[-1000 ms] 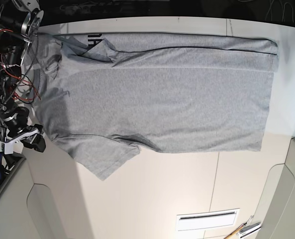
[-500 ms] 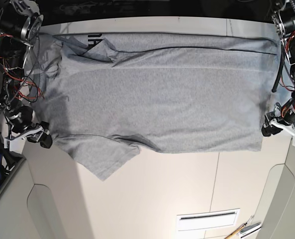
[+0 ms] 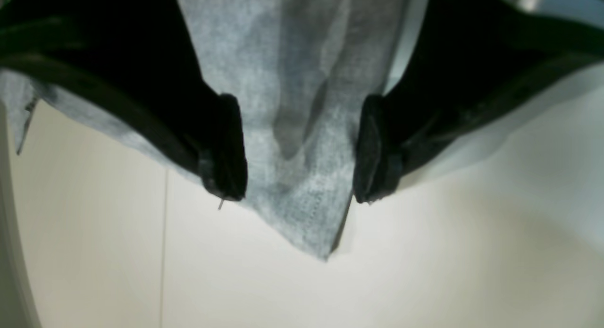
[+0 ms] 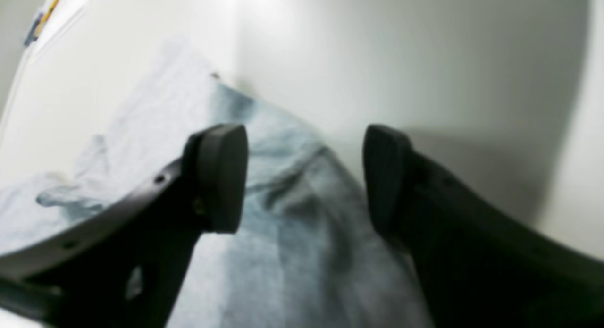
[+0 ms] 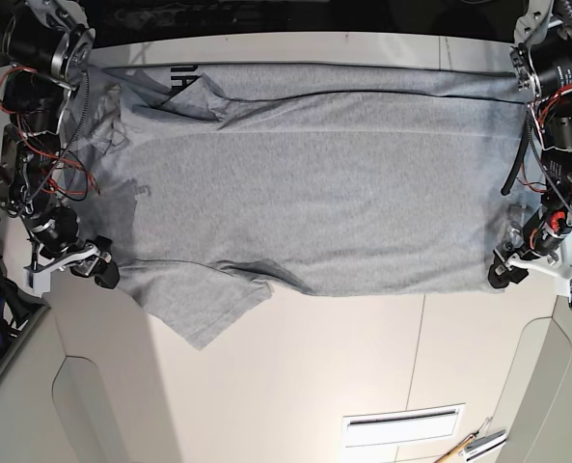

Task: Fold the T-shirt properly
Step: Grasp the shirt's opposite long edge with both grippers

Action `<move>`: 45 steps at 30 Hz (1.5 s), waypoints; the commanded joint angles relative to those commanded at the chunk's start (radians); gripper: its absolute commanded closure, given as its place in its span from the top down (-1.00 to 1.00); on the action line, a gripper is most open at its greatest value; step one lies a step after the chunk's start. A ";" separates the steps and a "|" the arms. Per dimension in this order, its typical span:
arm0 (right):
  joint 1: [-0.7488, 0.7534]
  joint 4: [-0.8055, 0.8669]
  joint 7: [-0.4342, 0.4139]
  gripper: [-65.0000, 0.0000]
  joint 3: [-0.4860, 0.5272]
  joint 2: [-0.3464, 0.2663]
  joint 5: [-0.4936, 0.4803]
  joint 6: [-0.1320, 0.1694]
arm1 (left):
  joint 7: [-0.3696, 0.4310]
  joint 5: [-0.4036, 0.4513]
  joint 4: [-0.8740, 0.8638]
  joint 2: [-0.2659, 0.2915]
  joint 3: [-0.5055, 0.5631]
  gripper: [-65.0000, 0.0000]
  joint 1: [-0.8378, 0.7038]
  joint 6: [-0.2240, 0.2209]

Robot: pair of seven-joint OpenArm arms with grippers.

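The left gripper (image 3: 300,151) has its two black fingers (image 3: 380,148) spread well apart, with nothing pinched between them. Directly behind that gap in its wrist view lies a corner of the grey T-shirt (image 5: 334,203), its tip poking out past the fingertips. The right gripper (image 4: 306,179) is likewise parted wide and grips nothing; the shirt's edge, creased where the cloth folds over, runs through the space between its fingers.

Outward from both claws, the shirt spreads across the pale table (image 5: 295,386), filling most of the stretch between them, a long folded band along its far side and a flap jutting toward the near side, close to the right claw. Each arm reaches in from its own side, angled down, its claw low at a near corner region of the cloth. Well apart from both claws, at the table's near edge, lie a white flat object (image 5: 402,426) and a slim yellowish tool (image 5: 462,444).
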State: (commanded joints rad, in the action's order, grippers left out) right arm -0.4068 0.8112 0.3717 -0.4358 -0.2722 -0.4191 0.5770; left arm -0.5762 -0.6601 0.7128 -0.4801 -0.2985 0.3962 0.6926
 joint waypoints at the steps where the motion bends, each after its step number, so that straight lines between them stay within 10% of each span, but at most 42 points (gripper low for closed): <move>1: 0.000 0.000 0.004 0.18 0.000 0.005 0.000 0.000 | 0.000 0.000 0.000 0.004 0.000 0.22 0.000 0.000; 12: 0.000 0.000 0.026 0.17 0.193 0.009 0.000 0.007 | -0.005 -0.001 0.000 0.004 0.006 0.10 0.000 0.000; 15: 0.000 0.000 0.026 0.08 0.220 0.009 0.000 0.007 | -0.008 0.000 0.000 0.003 0.027 -0.24 0.000 0.001; 20: 0.000 0.001 0.026 -0.64 0.220 0.008 0.001 0.006 | -0.006 -0.001 0.000 0.003 0.037 -1.00 0.001 0.001; 23: 0.000 0.011 0.026 -1.00 0.220 0.008 0.024 0.006 | -0.008 -0.001 0.000 0.003 0.037 -1.00 0.009 0.004; 45: 0.006 0.337 0.295 -1.00 0.219 -0.022 0.020 0.006 | -0.462 -0.324 0.233 -0.169 0.037 -1.00 0.010 0.006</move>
State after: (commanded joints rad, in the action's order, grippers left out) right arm -0.4004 1.1481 0.6670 -0.2165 -0.2943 -0.3992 0.5835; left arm -1.0378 -0.9844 0.9463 -0.6495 -0.2611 0.4061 0.6981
